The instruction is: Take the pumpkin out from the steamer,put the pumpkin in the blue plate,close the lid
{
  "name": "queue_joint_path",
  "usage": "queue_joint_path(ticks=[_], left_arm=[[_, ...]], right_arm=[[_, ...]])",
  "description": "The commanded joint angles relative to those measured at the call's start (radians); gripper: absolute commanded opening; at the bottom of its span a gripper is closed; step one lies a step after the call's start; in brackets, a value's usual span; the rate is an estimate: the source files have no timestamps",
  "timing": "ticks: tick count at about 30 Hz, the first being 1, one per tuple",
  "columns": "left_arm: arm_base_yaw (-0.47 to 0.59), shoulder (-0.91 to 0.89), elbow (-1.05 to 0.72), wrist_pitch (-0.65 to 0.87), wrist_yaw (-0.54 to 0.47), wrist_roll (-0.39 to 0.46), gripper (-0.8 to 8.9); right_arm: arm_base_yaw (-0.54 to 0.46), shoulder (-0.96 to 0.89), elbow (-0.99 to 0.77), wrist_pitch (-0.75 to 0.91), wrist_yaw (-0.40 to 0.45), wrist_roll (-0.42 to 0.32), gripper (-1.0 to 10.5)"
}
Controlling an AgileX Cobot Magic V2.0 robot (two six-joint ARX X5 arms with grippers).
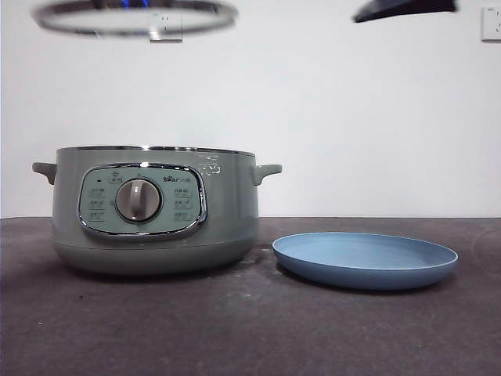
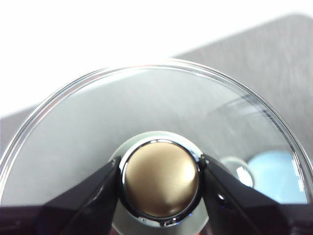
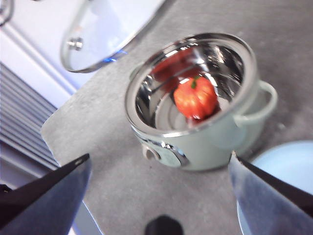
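The sage-green steamer (image 1: 153, 207) stands open at the left of the table. Inside it, the right wrist view shows the orange-red pumpkin (image 3: 195, 98) on the shiny metal bottom of the steamer (image 3: 195, 103). My left gripper (image 2: 159, 178) is shut on the round knob of the glass lid (image 2: 146, 112). That lid (image 1: 135, 17) hangs high above the pot, and it shows again as the lid (image 3: 105, 29) off to the pot's side. My right gripper (image 3: 159, 181) is open, up above the table and short of the pot. The blue plate (image 1: 365, 260) lies to the right of the pot.
A dark grey tabletop (image 1: 250, 329) runs under everything, with a white wall behind. A black arm tip (image 1: 403, 9) shows at the top right. The plate's rim (image 3: 288, 161) lies beside the pot.
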State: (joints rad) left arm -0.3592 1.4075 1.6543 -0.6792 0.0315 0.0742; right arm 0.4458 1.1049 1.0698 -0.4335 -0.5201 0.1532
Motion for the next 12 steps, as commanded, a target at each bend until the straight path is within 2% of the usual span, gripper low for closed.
queue_joint_path(ticks=[1,4,9,12], left_arm=[[0.012,-0.085,0.017,0.014,-0.016,0.026,-0.09],[0.014,-0.164,0.017,-0.027,-0.074,0.033,-0.09],[0.014,-0.286,0.017,-0.098,-0.197,0.062,-0.09],[0.014,-0.357,0.017,-0.129,-0.241,0.062,-0.09]], right_arm=[[0.029,0.071,0.066,0.005,0.006,-0.049,4.7],[0.054,0.145,0.145,0.003,0.010,-0.081,4.7],[0.106,0.279,0.305,-0.062,0.084,-0.143,4.7],[0.131,0.363,0.413,-0.105,0.085,-0.163,4.7]])
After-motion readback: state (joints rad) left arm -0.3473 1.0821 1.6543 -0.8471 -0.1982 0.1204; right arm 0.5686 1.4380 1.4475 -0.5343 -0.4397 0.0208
